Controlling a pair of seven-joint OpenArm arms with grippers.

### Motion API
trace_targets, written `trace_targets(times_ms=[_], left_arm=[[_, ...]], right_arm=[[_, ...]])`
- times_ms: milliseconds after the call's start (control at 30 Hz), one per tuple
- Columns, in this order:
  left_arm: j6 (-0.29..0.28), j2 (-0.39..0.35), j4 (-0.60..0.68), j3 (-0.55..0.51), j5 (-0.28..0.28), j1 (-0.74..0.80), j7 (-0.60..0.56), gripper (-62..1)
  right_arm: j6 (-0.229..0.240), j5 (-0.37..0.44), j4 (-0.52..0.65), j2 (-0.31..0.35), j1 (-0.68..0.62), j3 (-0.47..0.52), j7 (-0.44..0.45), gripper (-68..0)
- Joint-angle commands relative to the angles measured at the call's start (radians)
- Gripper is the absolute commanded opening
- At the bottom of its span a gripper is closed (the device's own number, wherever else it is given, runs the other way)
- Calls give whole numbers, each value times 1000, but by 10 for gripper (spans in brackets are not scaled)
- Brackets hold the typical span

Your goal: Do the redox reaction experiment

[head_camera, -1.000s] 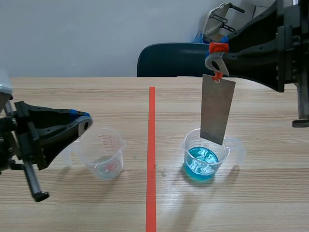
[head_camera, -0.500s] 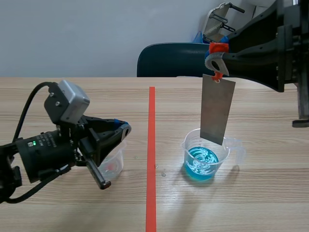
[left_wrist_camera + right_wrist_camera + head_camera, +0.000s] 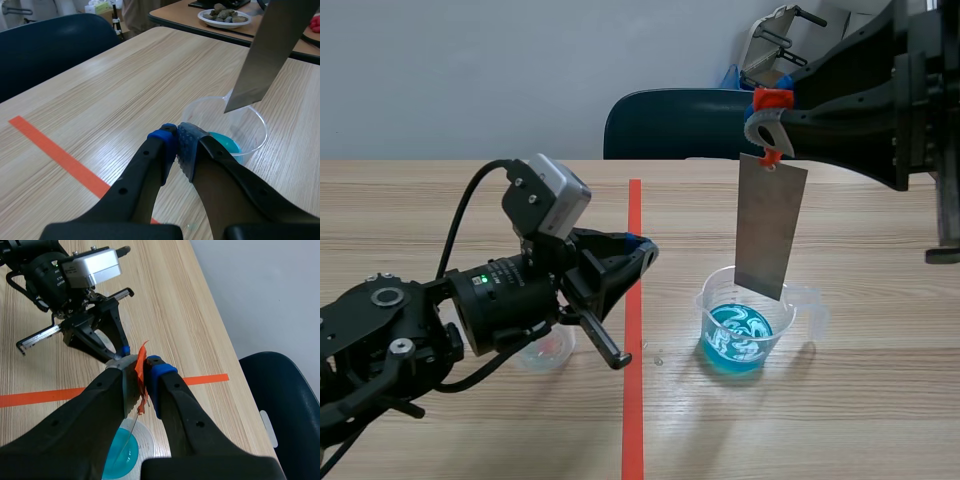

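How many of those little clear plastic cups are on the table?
2. The blue-liquid cup stands right of the orange tape line, under the hanging metal plate. The second cup stands left of the line, mostly hidden behind the left arm. No others show.

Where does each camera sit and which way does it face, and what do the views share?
Scene view: between the arms, facing across the table; shows the left hand low and the right hand raised, dangling the metal sheet by an orange string.
Left wrist view: behind the left hand, which shows shut, looking ahead to the blue-liquid beaker.
Right wrist view: behind the right hand, looking down past it at that beaker and the left arm.
Shared: all three show the beaker.
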Motion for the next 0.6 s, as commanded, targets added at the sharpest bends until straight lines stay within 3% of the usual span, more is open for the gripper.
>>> trace_targets(times_ms=[0, 567], left_arm=[[-2, 23, 17, 5, 9, -3, -13, -582], [-1, 85, 17, 55, 14, 0, 21, -582]], right_arm=[[-3, 7, 16, 0, 7, 11, 20, -669], [-3, 7, 16, 0, 7, 11, 22, -669]])
